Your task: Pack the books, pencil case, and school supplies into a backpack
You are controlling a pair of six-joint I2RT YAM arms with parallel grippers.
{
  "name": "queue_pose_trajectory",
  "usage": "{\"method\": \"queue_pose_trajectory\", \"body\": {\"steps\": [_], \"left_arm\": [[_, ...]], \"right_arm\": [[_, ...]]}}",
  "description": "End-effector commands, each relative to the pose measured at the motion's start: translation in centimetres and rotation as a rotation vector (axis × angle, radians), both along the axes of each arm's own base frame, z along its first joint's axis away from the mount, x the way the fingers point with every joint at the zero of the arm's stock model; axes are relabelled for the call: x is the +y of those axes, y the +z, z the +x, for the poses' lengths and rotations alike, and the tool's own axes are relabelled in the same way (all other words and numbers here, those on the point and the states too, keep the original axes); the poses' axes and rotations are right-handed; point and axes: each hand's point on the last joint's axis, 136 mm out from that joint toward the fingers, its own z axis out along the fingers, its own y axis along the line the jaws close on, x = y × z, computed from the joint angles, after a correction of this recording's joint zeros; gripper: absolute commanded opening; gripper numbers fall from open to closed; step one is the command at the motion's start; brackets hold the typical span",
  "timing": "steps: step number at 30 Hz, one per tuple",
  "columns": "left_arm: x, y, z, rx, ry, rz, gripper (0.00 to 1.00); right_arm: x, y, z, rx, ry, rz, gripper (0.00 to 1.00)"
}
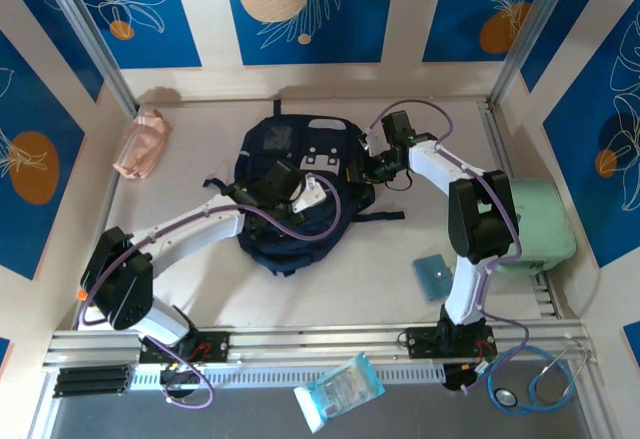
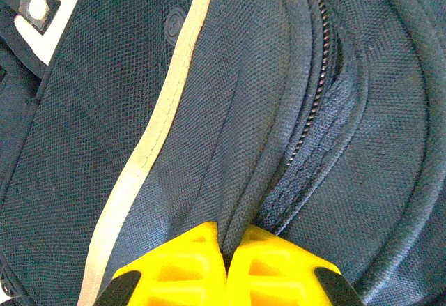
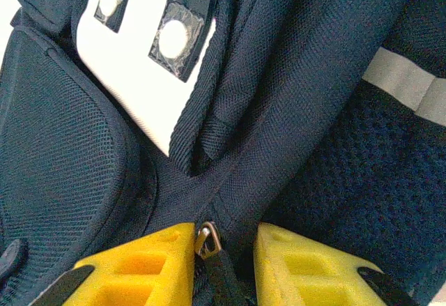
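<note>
While one backpack (image 1: 290,199) lies mid-counter, my left hand (image 2: 226,264) is pinching its navy fabric. My right hand (image 3: 223,264) straddles the metal zip pull (image 3: 207,238), jaws slightly apart; one pink pencil case (image 1: 140,144) sits far left, one teal pad (image 1: 433,276) right.

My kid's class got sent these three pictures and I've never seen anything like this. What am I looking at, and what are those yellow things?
It is a robot with two arms bolted at the table's near edge, packing a school bag. The wide picture comes from a camera above and behind the arms. The two close-ups come from cameras on the wrists, so the yellow things are each arm's own fingers.

The left fingers are shut, pinching a fold of the navy backpack beside its zip. The right fingers stand a little apart, with a metal zip pull between them; whether they grip it I can't tell.

Also on the table: a pink pouch, a teal pad and a mint-green case. A wrapped packet and a stethoscope lie at the front.
</note>
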Motion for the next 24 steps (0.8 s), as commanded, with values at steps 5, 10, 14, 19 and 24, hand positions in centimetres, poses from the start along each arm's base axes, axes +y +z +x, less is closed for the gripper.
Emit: {"method": "queue_pose_trajectory", "body": {"steps": [5, 10, 14, 19, 24], "left_arm": [[0.3, 1.0, 0.9, -0.021, 0.054, 0.001, 0.0], [0.3, 0.9, 0.9, -0.02, 0.055, 0.003, 0.0], [0.3, 1.0, 0.9, -0.021, 0.056, 0.002, 0.0], [0.4, 1.0, 1.0, -0.023, 0.06, 0.004, 0.0], [0.6, 1.0, 1.2, -0.031, 0.072, 0.012, 0.0]], "right_arm": [[-0.4, 1.0, -0.8, 0.053, -0.027, 0.004, 0.3], [-0.1, 1.6, -1.0, 0.053, -0.025, 0.022, 0.26], [-0.1, 1.4, -1.2, 0.059, -0.023, 0.021, 0.16], [-0.3, 1.6, -1.4, 0.061, -0.034, 0.018, 0.12], [-0.2, 2.8, -2.0, 0.056, -0.034, 0.02, 0.12]]}}
